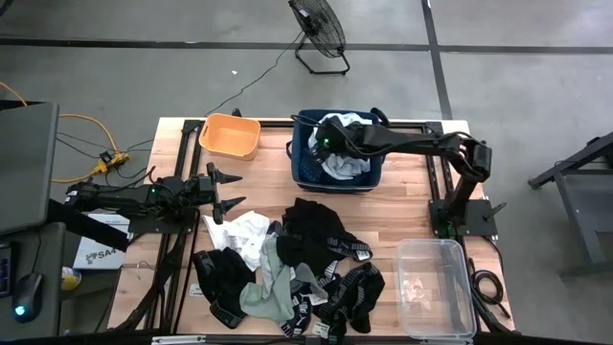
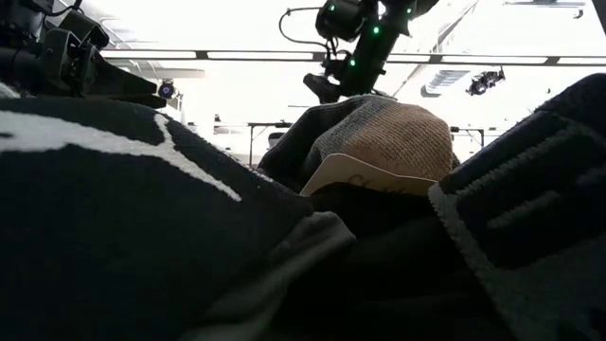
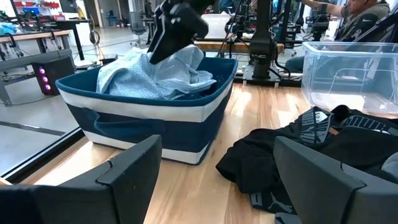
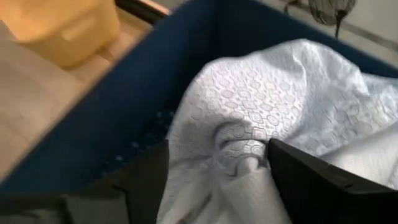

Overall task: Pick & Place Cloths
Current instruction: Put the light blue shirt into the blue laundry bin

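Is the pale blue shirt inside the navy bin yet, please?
Inside: the pale blue shirt lies bunched in the navy bin, with the right gripper around a fold.

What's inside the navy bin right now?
The navy bin holds a pale blue-white shirt, bunched above the rim. The right gripper reaches down into it, fingers around a fold. A dark navy cloth with white dots shows beside the shirt.

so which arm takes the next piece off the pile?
Left, probably. The left gripper is open beside the cloth pile, while the right gripper is over the navy bin at the pale shirt.
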Controlling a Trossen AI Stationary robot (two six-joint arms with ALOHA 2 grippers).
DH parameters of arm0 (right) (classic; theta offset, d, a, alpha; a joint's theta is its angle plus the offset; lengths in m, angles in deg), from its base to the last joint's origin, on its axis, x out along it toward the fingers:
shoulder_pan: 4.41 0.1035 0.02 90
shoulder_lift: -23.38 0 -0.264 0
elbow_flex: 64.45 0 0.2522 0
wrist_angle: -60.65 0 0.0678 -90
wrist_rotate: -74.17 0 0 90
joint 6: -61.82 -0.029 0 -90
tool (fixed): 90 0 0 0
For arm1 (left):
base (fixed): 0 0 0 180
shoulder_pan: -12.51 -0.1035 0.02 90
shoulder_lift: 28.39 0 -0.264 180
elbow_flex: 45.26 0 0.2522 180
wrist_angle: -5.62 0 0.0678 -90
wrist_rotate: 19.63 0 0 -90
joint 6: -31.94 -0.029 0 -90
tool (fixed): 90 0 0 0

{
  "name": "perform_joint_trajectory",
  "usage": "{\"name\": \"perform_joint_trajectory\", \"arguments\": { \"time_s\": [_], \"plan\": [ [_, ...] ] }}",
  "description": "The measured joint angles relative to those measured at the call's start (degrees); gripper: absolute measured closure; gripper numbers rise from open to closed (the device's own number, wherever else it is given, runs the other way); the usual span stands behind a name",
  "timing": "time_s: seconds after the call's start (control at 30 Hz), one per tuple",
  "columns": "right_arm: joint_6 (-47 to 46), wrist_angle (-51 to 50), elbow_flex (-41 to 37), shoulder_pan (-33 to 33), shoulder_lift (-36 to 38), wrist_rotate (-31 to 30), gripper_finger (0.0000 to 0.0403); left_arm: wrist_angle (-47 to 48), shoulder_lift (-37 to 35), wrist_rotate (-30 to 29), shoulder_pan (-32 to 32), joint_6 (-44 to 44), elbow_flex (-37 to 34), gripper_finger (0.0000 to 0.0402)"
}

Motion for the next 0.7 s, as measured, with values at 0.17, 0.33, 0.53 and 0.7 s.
{"name": "perform_joint_trajectory", "arguments": {
  "time_s": [0.17, 0.33, 0.53, 0.7],
  "plan": [
    [1.21, 0.27, 0.01, 1.51, 2.13, -4.36, 0.0117, 0.02, 0.0, 0.01, -0.01, 0.0, 0.0, 0.0096],
    [-1.2, -3.34, 0.11, 2.64, 4.26, -12.33, 0.0139, 0.04, 0.0, 0.0, 0.01, 0.0, 0.0, 0.0096],
    [-8.85, -13.22, 0.15, 1.16, 5.06, -14.62, 0.0218, 0.09, 0.0, 0.0, -0.01, 0.0, 0.0, 0.0096],
    [-12.29, -15.58, -3.96, -1.51, 4.59, -12.32, 0.0337, 0.11, -0.01, -0.01, 0.0, 0.0, 0.0, 0.0096]
  ]
}}
